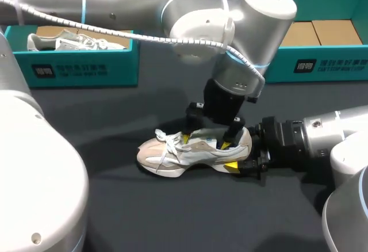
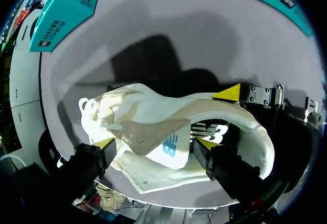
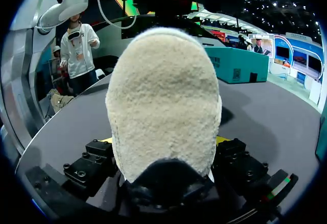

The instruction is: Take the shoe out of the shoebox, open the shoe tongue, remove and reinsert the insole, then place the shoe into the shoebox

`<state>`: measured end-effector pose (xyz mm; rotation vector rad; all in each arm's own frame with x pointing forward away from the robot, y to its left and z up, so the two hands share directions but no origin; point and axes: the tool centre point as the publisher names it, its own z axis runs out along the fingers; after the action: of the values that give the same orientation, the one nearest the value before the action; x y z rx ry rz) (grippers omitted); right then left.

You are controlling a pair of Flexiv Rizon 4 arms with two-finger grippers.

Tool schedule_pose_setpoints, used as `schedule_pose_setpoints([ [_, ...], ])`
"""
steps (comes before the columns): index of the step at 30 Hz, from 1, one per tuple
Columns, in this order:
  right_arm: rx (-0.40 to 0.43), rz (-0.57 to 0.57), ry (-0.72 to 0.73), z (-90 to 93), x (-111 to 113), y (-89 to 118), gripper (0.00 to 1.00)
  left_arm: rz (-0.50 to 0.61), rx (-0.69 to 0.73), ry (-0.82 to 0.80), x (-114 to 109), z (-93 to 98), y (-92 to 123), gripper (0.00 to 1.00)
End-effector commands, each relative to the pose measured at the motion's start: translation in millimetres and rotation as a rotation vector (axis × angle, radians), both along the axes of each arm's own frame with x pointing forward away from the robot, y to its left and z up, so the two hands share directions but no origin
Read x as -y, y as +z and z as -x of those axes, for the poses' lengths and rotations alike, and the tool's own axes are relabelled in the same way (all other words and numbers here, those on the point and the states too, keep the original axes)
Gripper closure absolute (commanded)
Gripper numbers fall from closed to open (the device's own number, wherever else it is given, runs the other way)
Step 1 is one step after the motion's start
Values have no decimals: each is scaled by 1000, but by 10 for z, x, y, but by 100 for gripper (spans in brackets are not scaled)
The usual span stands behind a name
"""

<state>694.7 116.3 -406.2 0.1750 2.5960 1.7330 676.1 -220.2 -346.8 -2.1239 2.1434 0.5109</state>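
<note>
shoe [image 1: 184, 151] is already out of its box, upright on the table [image 1: 172, 217], so step 1 looks done. right gripper [image 3: 163, 140] is open around the heel, which sits btwn its yellow tips and fills the space just ahead of it; that arm seems to be the anchor. left gripper [image 2: 154, 143] sits over the shoe's opening w/ a white logo piece [image 2: 171, 150] right under it. it's tongue or insole, can't tell which, and whether this gripper is grasping anything or just poised there can't be told either. judging by that, the job is at the tongue/insole stage, approx the middle. no insole lies loose near either tool, so pulling it out and refitting it prob remain. last step is def left: the teal shoebox [image 1: 322, 62] beyond the right gripper shows a bare cardboard floor, well apart from the shoe. a 2nd teal box [image 1: 80, 68], far off to the left gripper's side, holds another shoe [image 1: 69, 41]
</note>
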Motion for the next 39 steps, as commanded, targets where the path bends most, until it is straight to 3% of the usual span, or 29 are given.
schedule_pose_setpoints([
  [1, 0, 4, -1, -3, -11, 6, 100, -8, -10, 9, -50, -20, -21, 0],
  [8, 0, 4, -1, -3, -11, 6, 100, -27, -26, 13, -157, 4, 59, 5],
  [14, 0, 4, -1, -3, -11, 6, 100, -22, -29, 21, -221, 13, 161, 30],
  [19, 0, 4, -1, -3, -11, 6, 100, -11, -27, 25, -264, -1, 203, 35],
  [22, 0, 4, -1, -3, -11, 6, 100, -2, -29, 23, -267, -9, 240, 47],
  [34, 0, 4, -1, -3, -11, 6, 100, -6, -81, -54, -193, -36, 288, 63],
  [37, 0, 4, -1, -3, -11, 6, 100, 3, -57, -56, -211, -10, 334, 74],
  [39, 0, 4, -1, -3, -11, 6, 100, 7, -33, -59, -243, 27, 358, 90],
])
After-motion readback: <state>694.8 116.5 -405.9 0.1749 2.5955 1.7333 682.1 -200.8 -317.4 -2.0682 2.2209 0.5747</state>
